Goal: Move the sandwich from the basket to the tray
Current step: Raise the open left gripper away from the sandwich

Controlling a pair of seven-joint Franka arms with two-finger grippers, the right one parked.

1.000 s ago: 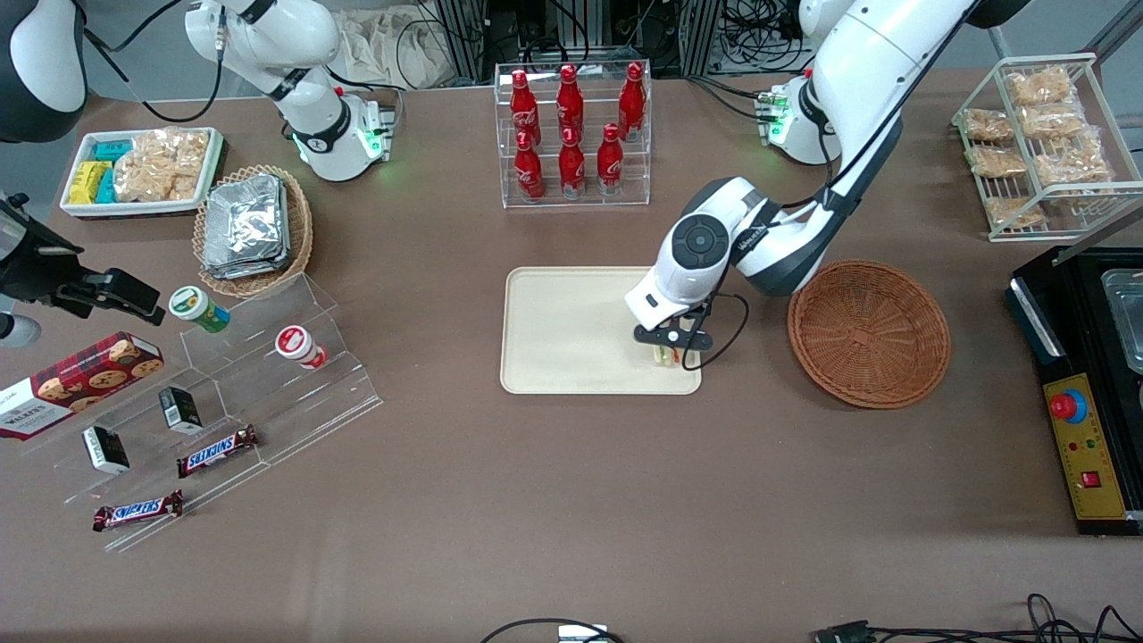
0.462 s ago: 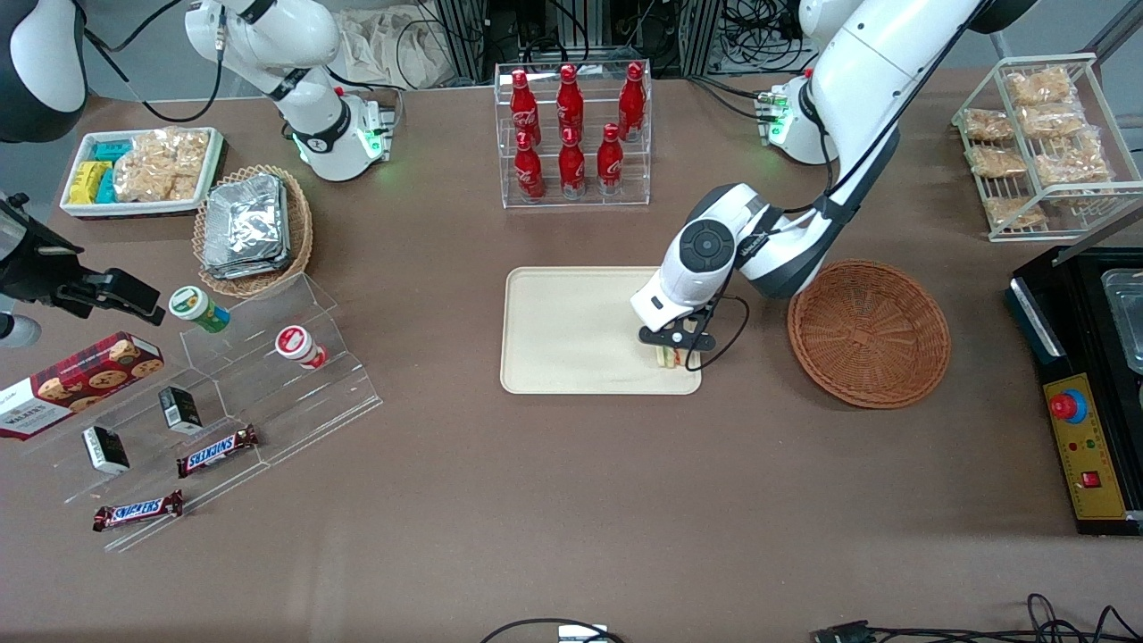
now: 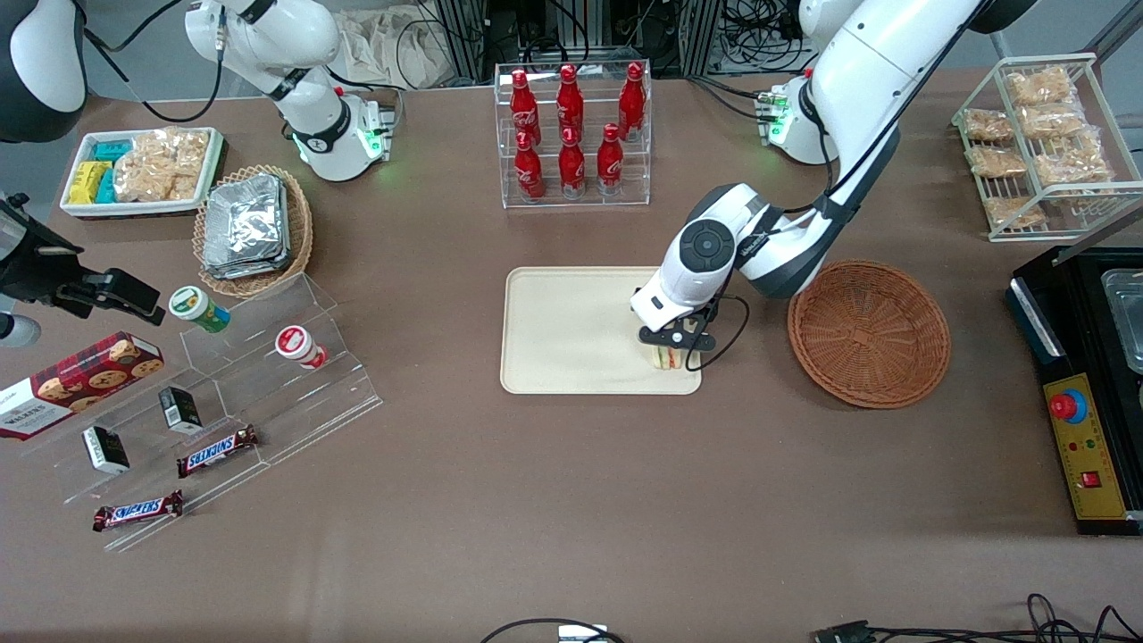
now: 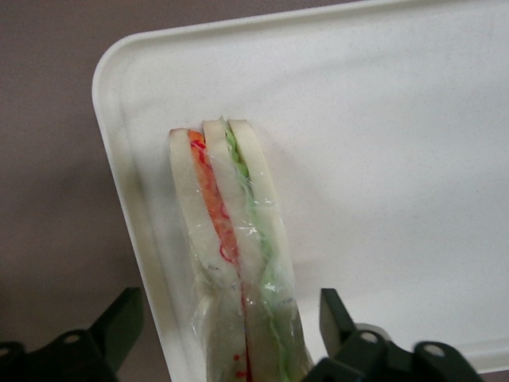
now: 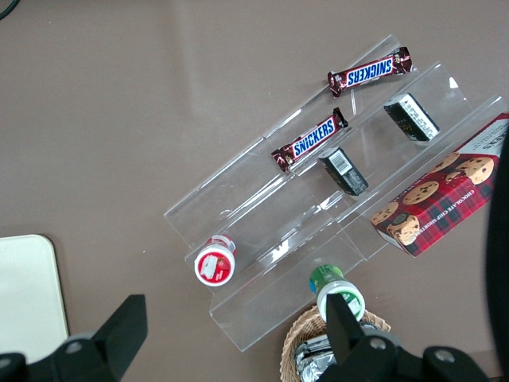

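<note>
We see the gripper (image 3: 671, 345) low over the tray (image 3: 554, 330), at the tray's corner nearest the front camera on the side toward the basket (image 3: 869, 332). The sandwich (image 3: 665, 358) stands on its edge on the tray, just inside the rim at that corner, with its cut face turned up toward the wrist camera. In the wrist view we see the sandwich (image 4: 235, 263) as three pale bread layers with a red-orange stripe and a green stripe between them, under clear wrap, resting on the tray (image 4: 382, 159) close to its rounded corner. The two dark fingers (image 4: 119, 326) stand on either side of the sandwich with a visible gap between each finger and the wrap, so we read the jaws as spread wide and holding nothing. The round brown basket lies on the table beside the tray, toward the working arm's end, apart from it and with nothing visible in it.
</note>
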